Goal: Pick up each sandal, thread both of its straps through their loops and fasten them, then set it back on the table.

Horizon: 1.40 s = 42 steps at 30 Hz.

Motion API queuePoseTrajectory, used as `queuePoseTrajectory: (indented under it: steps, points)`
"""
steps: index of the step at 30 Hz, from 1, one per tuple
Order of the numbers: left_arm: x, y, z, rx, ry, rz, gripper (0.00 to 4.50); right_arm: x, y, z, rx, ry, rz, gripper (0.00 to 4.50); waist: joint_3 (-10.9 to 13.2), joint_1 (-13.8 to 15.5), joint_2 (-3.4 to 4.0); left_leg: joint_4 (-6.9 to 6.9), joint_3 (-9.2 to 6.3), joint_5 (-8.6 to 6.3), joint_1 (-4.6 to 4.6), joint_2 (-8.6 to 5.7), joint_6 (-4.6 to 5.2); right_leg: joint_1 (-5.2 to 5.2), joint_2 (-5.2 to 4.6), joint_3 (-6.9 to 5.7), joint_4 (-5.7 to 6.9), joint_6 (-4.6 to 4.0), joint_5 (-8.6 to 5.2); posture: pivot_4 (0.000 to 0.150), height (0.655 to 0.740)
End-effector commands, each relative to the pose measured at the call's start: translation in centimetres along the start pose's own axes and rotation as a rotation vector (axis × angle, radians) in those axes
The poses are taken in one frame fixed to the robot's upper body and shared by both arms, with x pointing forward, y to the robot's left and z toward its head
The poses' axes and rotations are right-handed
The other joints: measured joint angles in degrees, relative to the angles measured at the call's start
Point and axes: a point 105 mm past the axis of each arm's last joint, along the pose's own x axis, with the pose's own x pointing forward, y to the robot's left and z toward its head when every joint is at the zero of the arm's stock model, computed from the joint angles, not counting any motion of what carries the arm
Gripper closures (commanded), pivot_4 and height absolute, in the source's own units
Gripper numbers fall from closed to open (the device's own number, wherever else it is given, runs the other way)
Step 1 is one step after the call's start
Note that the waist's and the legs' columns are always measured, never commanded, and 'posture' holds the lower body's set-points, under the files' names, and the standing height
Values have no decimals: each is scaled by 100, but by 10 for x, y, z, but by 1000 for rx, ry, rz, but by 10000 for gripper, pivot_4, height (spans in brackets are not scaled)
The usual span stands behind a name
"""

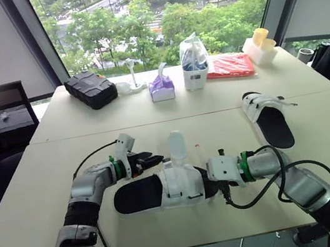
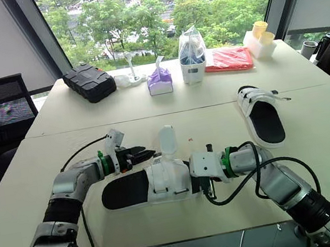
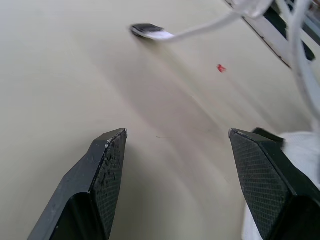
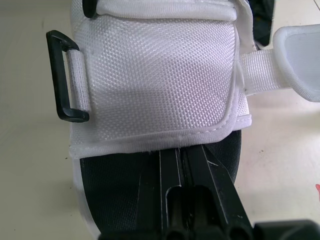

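Tabletop [image 1: 53, 174]: sandal [image 1: 157, 192] seemingly over end effector [image 4: 186, 162]

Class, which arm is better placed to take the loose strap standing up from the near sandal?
Left. The left gripper is open beside the upright strap, while the right gripper is shut, tucked under the white upper of the near sandal.

Sandals: two, near sandal [image 1: 177, 188], far sandal [image 1: 273, 125]. Black case [image 1: 91, 90]: one. Tissue pack [image 1: 162, 88]: one. Red packet [image 1: 230, 65]: one.
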Motion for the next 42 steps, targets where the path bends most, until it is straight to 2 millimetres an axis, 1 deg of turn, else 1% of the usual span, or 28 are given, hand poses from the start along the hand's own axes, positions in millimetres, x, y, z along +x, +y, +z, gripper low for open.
queuePoseTrajectory:
  steps: [1, 7, 10, 14, 18, 21, 23, 25, 27, 28, 29, 31, 33, 35, 39, 42]
  points:
    - [-3, -1, 22, 62, -41, -16, 11320, 3, 4, -11, 23, 42, 21, 45000, 0, -1, 0, 0, 0, 0, 0, 0, 0, 0, 0, -1, 0, 0, 0, 1500, 7400]
    - [2, -7, 19, 136, 5, -61, 11320, 4, 4, -11, 23, 41, 18, 45000, 0, -3, 0, -1, 0, 0, 0, 0, 0, 2, 1, -1, 1, 0, 0, 1500, 7400]
    - [5, -11, 22, 136, -4, -81, 11320, 4, 4, -11, 22, 41, 17, 45000, 0, -3, 0, -1, 0, 0, 0, 0, 0, 2, 1, -1, 1, 0, 0, 1500, 7400]
    - [4, -10, 33, 129, -55, -75, 11320, 4, 3, -11, 21, 42, 14, 45000, 0, -2, 0, -1, 0, 0, 0, 0, 0, 1, 1, -1, 1, 0, 0, 1500, 7400]
    - [4, -1, 39, 165, -91, -9, 11320, 4, 3, -11, 20, 41, 14, 45000, 0, -6, 0, -1, 0, 0, 0, 0, 0, 2, 1, -1, 1, 0, 0, 1500, 7400]
    - [3, 0, 49, 146, -149, 1, 11320, 4, 3, -10, 19, 40, 14, 45000, 0, -6, 0, -1, 0, 0, 0, 0, 0, 2, 1, -1, 2, 0, 0, 1500, 7400]
    - [3, -3, 54, 120, -176, -20, 11320, 4, 3, -11, 17, 40, 15, 45000, 0, -6, -1, -1, 0, 1, 0, 0, 0, 2, 1, -1, 2, 0, 0, 1500, 7400]
    - [4, -8, 66, 70, -229, -46, 11320, 5, 3, -11, 14, 41, 17, 45000, 1, -5, -3, 0, 0, 1, 0, 0, 0, 2, 1, -2, 2, 1, 0, 1500, 7400]
    - [4, -17, 78, 22, -272, -98, 11320, 5, 2, -11, 12, 41, 17, 45000, 2, -6, -4, 2, 0, 1, 0, 0, 0, 2, 3, -3, 4, 1, 0, 1500, 7400]
    - [4, -22, 79, 20, -269, -130, 11320, 5, 2, -11, 11, 41, 17, 45000, 2, -7, -4, 4, 0, 1, 0, 0, 0, 2, 3, -3, 4, 1, 1, 1500, 7400]
    - [4, -27, 78, 32, -254, -156, 11320, 5, 2, -11, 11, 42, 17, 45000, 2, -12, -3, 4, 0, 1, 0, 0, 0, 4, 3, -3, 4, 1, 1, 1500, 7400]
    - [6, -32, 70, 79, -202, -171, 11320, 4, 2, -11, 11, 43, 16, 45000, 1, -25, -2, 3, 1, 1, 0, 0, 0, 21, 2, -2, 3, 2, 0, 1500, 7400]
    - [9, -30, 59, 174, -139, -143, 11320, 4, 2, -11, 11, 43, 17, 45000, 1, -22, -2, 1, 1, 1, 0, 0, -2, 21, 5, -3, 3, 2, 0, 1500, 7400]
    - [11, -24, 51, 227, -98, -98, 11320, 4, 2, -11, 12, 44, 16, 45000, 1, -17, -2, 1, 1, 5, 0, 0, -7, 21, 5, -2, 4, 2, 0, 1500, 7400]
    - [12, -14, 43, 257, -59, -37, 11320, 4, 3, -11, 15, 44, 16, 45000, 2, -7, -3, 3, 1, 1, 0, 0, -1, 22, 5, -2, 4, 1, 0, 1500, 7400]
    - [12, -16, 37, 277, -31, -52, 11320, 4, 3, -11, 16, 44, 16, 45000, 2, -7, -3, 3, 1, 1, 0, 0, -1, 22, 4, -2, 4, 1, 0, 1500, 7400]
